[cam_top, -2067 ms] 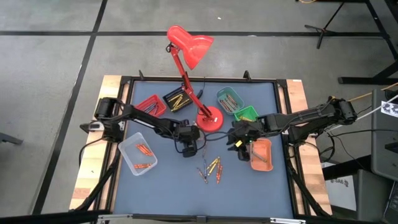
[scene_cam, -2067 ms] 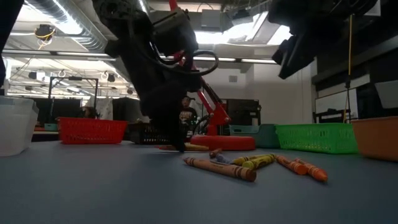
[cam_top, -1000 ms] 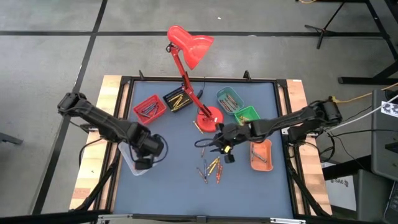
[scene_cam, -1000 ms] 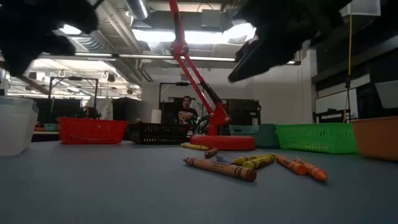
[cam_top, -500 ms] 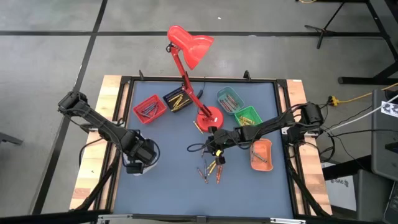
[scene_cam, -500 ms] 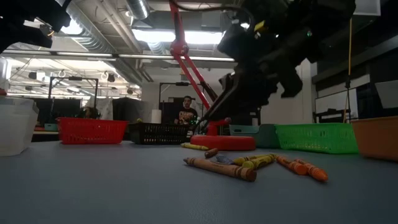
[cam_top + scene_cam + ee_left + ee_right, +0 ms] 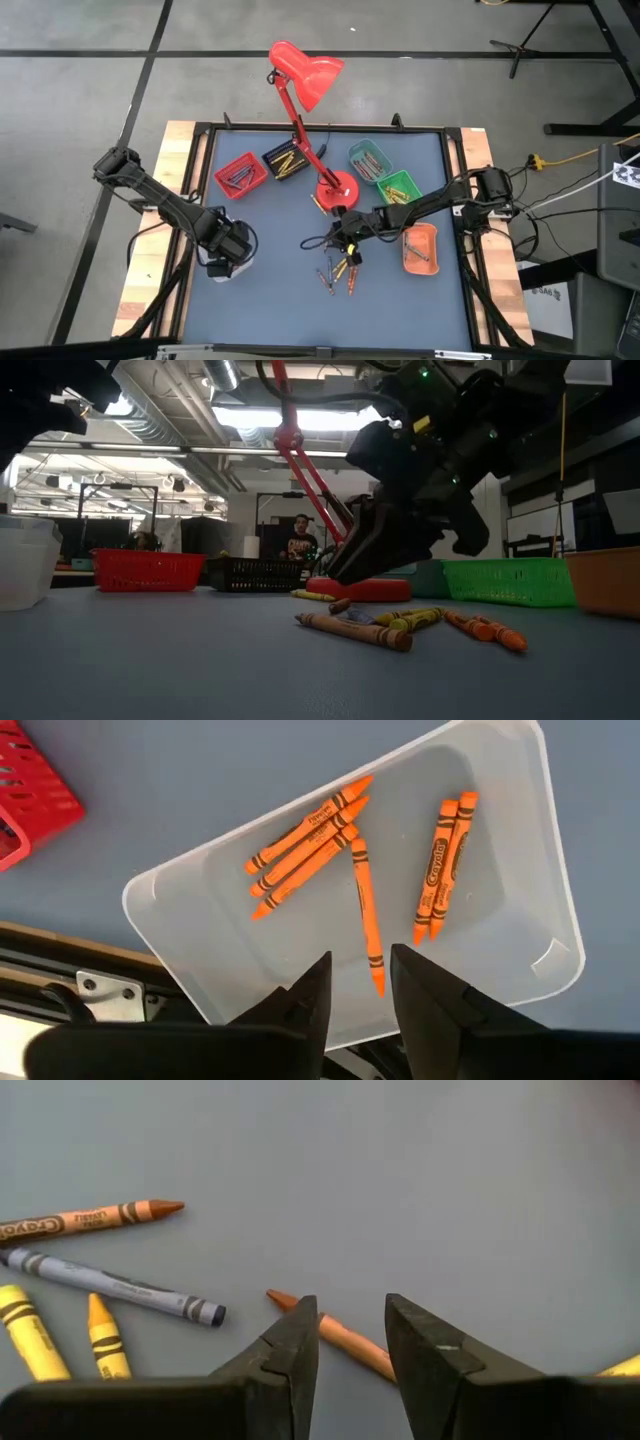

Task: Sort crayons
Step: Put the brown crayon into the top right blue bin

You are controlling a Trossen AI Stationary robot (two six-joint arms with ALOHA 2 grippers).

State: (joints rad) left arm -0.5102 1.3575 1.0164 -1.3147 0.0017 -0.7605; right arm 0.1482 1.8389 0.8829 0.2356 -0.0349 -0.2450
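Left tool [image 7: 357, 982]: over the clear plastic tray [image 7: 520, 830] at the table's left side; fingers parted with nothing between them, having just sprung apart from a near-shut grip.
What that change means: an orange crayon [image 7: 367, 917] lies straight in the tray just ahead of the fingertips, so I judge it has just been dropped; that drop-off looks finished.
Clear tray contents: six orange crayons in all, a fanned group of three [image 7: 305, 834], the lone one, and a side-by-side pair [image 7: 441, 866].
Right tool [image 7: 349, 1330]: moved from beside the orange tray [image 7: 421, 247] to low over the loose crayon pile [image 7: 340, 271] at mid-table; fingers apart and empty, unchanged in spread over the last second.
Right tool's target: a pale orange crayon [image 7: 334, 1335] lies on the blue table [image 7: 420, 1170] directly between the parted fingers, not yet pinched; my guess is it is the next pick.
Nearby loose crayons: a brown-orange one [image 7: 85, 1219], a blue-grey one [image 7: 115, 1285], two yellow ones [image 7: 103, 1340].
Task standing: several crayons remain unsorted on the table, so sorting is still well short of done.
Other bins: red basket [image 7: 239, 173], black basket [image 7: 283, 160], teal tray [image 7: 367, 160], green basket [image 7: 395, 185].
Other item: red desk lamp [image 7: 305, 76] at the table's back.
Readable writing: "Crayola" on the orange wrappers in the tray and partly on the brown-orange crayon; finer print too small to read.
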